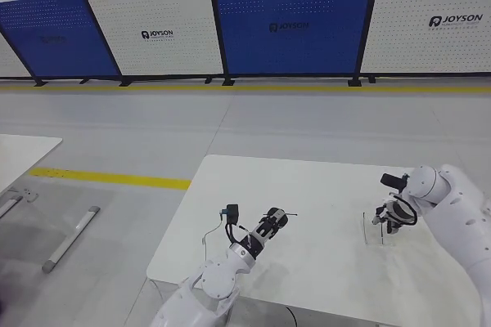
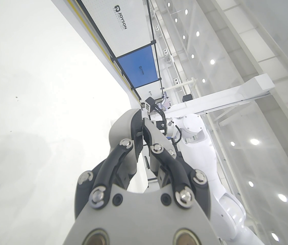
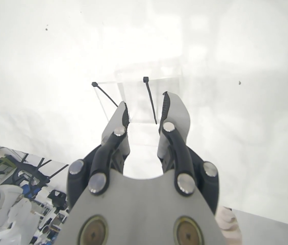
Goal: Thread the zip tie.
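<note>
1. Left gripper [image 1: 275, 218]: nearest the robot, over the near middle of the white table [image 1: 311, 184]. Its fingers are brought together, and a thin black zip tie is held between the pads.

2. Right gripper [image 3: 144, 98]: over the table's right part, fingers spread apart.

3. Zip tie [image 3: 150, 100]: black, slim, with a square head. It lies in the gap between the right gripper's fingers, its tail end close to one pad. Contact cannot be confirmed.

4. Second zip tie [image 3: 104, 94]: black, just outside the other finger and angled away from the first.

5. Clear holder [image 3: 136, 95]: transparent, standing on the table. Both these ties are at it. Its edges are faint, so how it grips them cannot be told.

6. Table surface: a few small dark specks.

7. Floor beyond: a yellow line [image 1: 106, 177] runs past the table's far left corner. A metal bar [image 1: 69, 239] lies on the floor by a second table [image 1: 12, 159] at the left.

8. Back wall: blue panels [image 1: 290, 37] alternate with white perforated panels [image 1: 155, 37] in black frames, and several carry a printed logo.
</note>
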You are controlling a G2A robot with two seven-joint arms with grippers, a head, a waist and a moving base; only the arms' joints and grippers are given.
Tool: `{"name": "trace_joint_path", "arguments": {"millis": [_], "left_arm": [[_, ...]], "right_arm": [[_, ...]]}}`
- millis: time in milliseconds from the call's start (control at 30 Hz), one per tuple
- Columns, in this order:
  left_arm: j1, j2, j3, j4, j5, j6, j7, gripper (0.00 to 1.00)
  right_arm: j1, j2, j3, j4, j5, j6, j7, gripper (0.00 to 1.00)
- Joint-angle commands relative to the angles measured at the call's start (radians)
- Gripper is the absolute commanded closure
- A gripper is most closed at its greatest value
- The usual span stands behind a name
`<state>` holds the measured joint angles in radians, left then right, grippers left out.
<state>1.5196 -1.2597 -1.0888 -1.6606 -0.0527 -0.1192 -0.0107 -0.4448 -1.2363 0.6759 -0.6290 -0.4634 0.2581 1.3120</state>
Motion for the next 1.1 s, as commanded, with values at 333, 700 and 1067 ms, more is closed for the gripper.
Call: {"name": "trace_joint_path", "arguments": {"millis": [333,700,1067], "left_arm": [[0.000,0.000,0.000,0.000,0.000,0.000,0.000,1.00],[0.000,0.000,0.000,0.000,0.000,0.000,0.000,1.00],[0.000,0.000,0.000,0.000,0.000,0.000,0.000,1.00]], "right_arm": [[0.037,-0.060,-0.048,0.109,-0.016,0.015,-0.003,0.73],[0.071,-0.112,-0.074,0.220,-0.024,0.004,-0.011,0.85],[0.091,-0.145,-0.081,0.281,-0.039,-0.027,-0.040,1.00]]}}
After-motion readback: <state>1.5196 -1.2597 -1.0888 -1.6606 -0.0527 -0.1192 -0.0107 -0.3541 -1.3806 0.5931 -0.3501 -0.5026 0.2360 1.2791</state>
